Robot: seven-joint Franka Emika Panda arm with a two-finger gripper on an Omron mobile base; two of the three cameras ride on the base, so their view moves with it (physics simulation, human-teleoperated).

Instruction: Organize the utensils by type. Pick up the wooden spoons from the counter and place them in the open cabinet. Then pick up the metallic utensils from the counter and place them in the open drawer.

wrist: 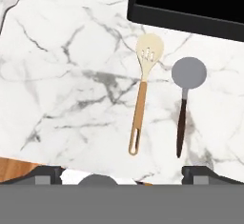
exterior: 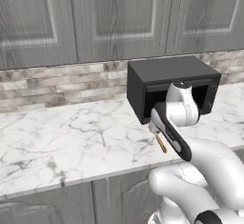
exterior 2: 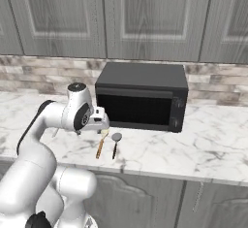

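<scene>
End effector (exterior 2: 102,120) wide open, holding nothing, hanging above the worktop (wrist: 71,75) looking straight down, likely lining up a pick. Wooden spoon (wrist: 141,92) lies flat beside the metal spoon (wrist: 185,99), apart, before the oven (exterior 2: 141,96). Fork (wrist: 8,1) well off to the side.

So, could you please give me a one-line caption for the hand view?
Open fingers hover above a slotted wooden spoon and grey metal spoon before the black oven.
</scene>
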